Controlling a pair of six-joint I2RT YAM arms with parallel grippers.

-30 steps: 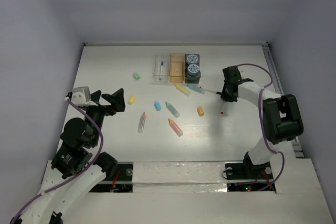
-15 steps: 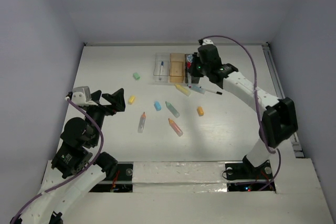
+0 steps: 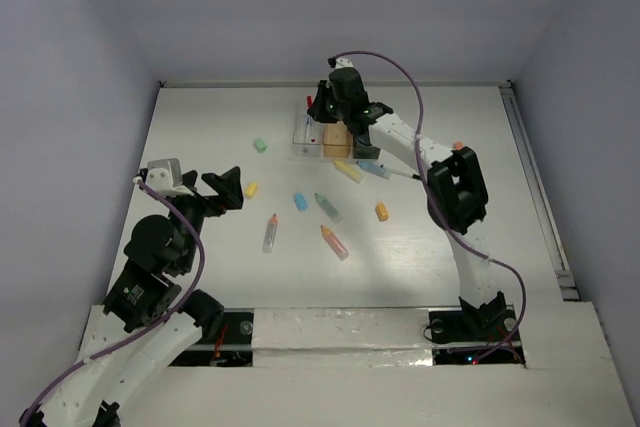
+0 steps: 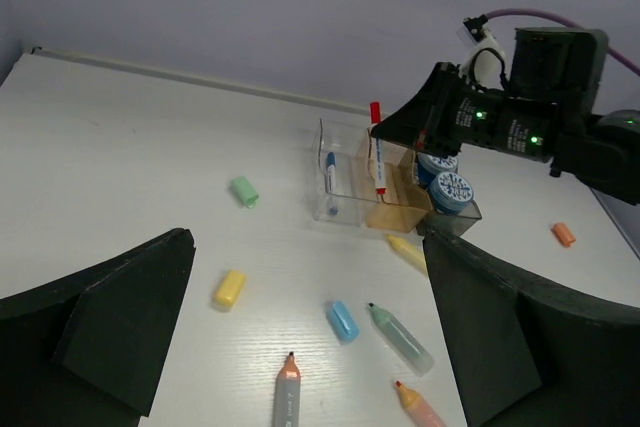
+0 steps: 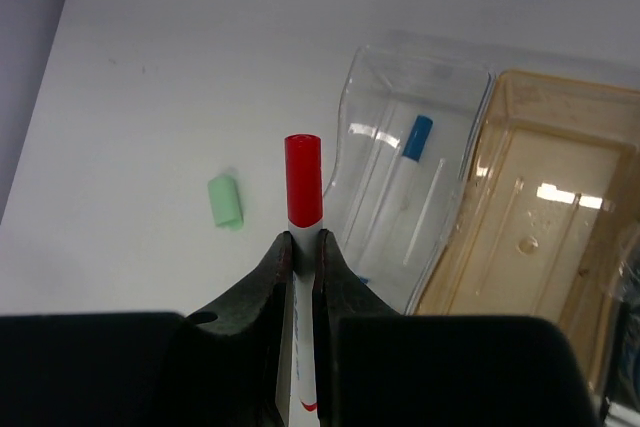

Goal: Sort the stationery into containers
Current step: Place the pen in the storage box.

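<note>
My right gripper (image 3: 322, 110) is shut on a thin white pen with a red cap (image 5: 303, 182), held upright over the clear bin (image 5: 400, 187) of the containers. That bin holds a blue-capped pen (image 5: 418, 137). The orange bin (image 3: 337, 135) sits to its right, and the dark grey bin (image 4: 452, 209) holds two blue-white rolls (image 4: 450, 188). My left gripper (image 3: 228, 191) stands open at the near left with nothing between its fingers. Loose stationery lies ahead of it: a yellow bit (image 4: 229, 287), a blue bit (image 4: 342, 320), a green marker (image 4: 402, 338) and an orange-tipped marker (image 4: 286, 394).
A green bit (image 3: 260, 145) lies left of the bins. A yellow marker (image 3: 348, 170), a pale blue marker (image 3: 375, 169) and a thin pen (image 3: 400, 175) lie just in front of them. An orange bit (image 3: 381, 211) and an orange-pink marker (image 3: 334, 242) lie nearer.
My right arm has swung from the right side of the table leftward to the bins, carrying the red-capped pen. The left arm has shifted only slightly.
</note>
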